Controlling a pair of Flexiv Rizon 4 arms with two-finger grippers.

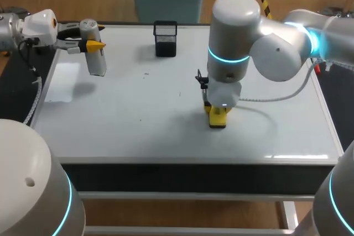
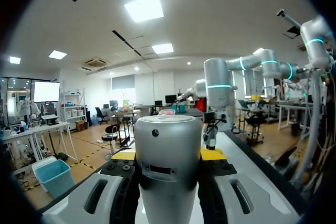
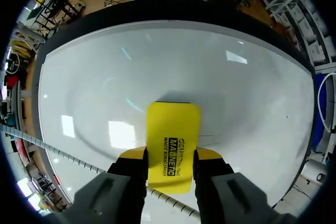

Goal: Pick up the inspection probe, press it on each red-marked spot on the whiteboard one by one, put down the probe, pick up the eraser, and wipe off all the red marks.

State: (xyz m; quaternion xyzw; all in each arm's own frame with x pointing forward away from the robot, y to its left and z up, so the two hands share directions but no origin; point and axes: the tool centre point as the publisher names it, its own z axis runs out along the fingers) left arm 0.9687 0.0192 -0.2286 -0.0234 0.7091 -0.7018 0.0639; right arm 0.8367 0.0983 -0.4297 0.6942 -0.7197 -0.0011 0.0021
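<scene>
— From overhead, why does the left arm [image 1: 33, 26] sit out by the whiteboard's [image 1: 138, 98] far left corner?

— I'd say to keep the middle free. The left jaws are clamped on the inspection probe [image 1: 97, 59], which hangs upright and looks clear of the board, not laid down. The black mesh holder [image 1: 165, 38] stands apart at the back of the desk.

— And the right arm [image 1: 265, 42]?

— It reaches down mid-board. Its fat wrist covers the right jaws. Only a bit of the yellow eraser [image 1: 217, 119] peeps out beneath, on the surface.

— Any red marks?

— None I can make out, just a few dark specks too small to judge.

— The left wrist camera?

— The probe [image 2: 168, 150] fills it, a grey cylinder gripped from both sides between the dark fingers [image 2: 123, 187]. It blocks most of the board ahead, and the right arm [image 2: 218, 87] shows past it.

— The right wrist camera?

— The right jaws pinch the eraser [image 3: 172, 140] by its long edges, its back facing the camera, presumably so the felt lies flat on the whiteboard [image 3: 105, 77] for wiping. The felt side and whatever is under it are hidden. The visible board shows glare and a few thin dark marks beside the eraser.
</scene>
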